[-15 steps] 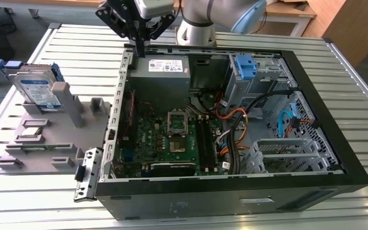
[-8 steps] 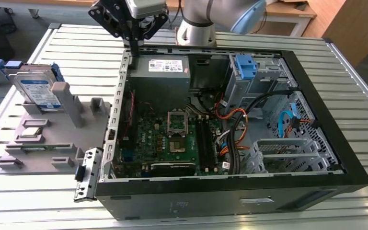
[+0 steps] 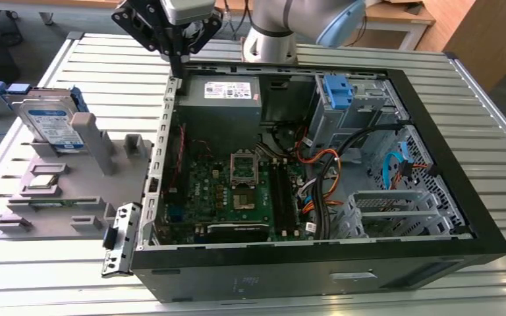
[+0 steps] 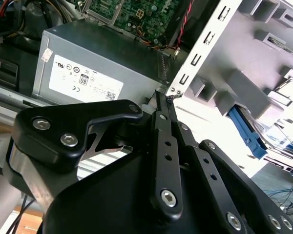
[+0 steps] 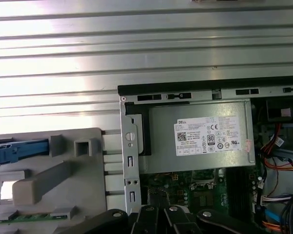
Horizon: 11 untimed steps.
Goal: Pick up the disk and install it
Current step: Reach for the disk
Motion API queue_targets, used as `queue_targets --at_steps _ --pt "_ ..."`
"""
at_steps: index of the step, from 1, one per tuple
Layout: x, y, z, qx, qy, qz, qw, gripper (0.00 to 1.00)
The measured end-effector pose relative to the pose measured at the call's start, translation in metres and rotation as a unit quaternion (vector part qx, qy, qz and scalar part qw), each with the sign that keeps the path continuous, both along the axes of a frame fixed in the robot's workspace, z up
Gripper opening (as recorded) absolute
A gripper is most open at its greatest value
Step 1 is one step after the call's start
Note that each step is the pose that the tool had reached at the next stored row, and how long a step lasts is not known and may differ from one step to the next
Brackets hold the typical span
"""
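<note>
**Over the case's back corner: pincer shut and empty, disk well off to the side**

Over on the exterior view's left of the slatted metal worktop (image 3: 51, 289), can see the disk (image 3: 49, 125): flat rectangular silver hard drive, white-and-blue label facing out, blue plastic rails along the edges. Stands upright on edge in a slot of the grey moulded plastic holder (image 3: 68, 197), just beside a chunky grey upright post (image 3: 84, 131). Looks untouched. Can also catch the disk (image 4: 246, 129) in the second wrist view, mostly blue rail plus a bit of shiny face.

As for the black two-fingered pincer (image 3: 176, 69): hangs above the rear corner of the open black desktop computer case (image 3: 477, 217), right by the big grey power-supply box with the white sticker (image 3: 221, 99). Looks fully closed in the second wrist view (image 4: 162, 96), tips pressed together, gripping nothing. Well apart from the disk.

Reckon that makes this the reach stage, no picking yet.

Tips for doing it well, just my take:
- Spread the fingers wide before dropping in.
- Line up square with the flat faces and come straight down on the top edge.
- Stay off that grey post.
- Pinch the metal body rather than the blue rails, probably a bit flexy.
- Lift straight up to avoid jamming in the slot.
</note>
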<state>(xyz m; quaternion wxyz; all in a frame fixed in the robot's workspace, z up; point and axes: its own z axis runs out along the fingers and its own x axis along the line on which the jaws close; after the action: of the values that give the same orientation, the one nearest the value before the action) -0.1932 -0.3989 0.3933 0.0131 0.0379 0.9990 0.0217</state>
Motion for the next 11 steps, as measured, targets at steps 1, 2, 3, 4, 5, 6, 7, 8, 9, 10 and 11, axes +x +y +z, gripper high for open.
queue_targets --at_steps 1,2,3,4,5,6,7,8,9,10,11 --pt "-0.0012 0.0 0.0 0.0 0.0 0.0 1.0 0.11" --pt "-0.0024 0.0 0.0 0.0 0.0 0.0 1.0 0.11" --pt "-0.0036 0.0 0.0 0.0 0.0 0.0 1.0 0.11" --pt "-0.0045 0.0 0.0 0.0 0.0 0.0 1.0 0.11" --pt "-0.0054 0.0 0.0 0.0 0.0 0.0 1.0 0.11" --pt "-0.0062 0.0 0.0 0.0 0.0 0.0 1.0 0.11" --pt "-0.0069 0.0 0.0 0.0 0.0 0.0 1.0 0.11" --pt "-0.0075 0.0 0.0 0.0 0.0 0.0 1.0 0.11" --pt "-0.008 0.0 0.0 0.0 0.0 0.0 1.0 0.11" --pt "-0.0085 0.0 0.0 0.0 0.0 0.0 1.0 0.11" --pt "-0.0089 0.0 0.0 0.0 0.0 0.0 1.0 0.11"
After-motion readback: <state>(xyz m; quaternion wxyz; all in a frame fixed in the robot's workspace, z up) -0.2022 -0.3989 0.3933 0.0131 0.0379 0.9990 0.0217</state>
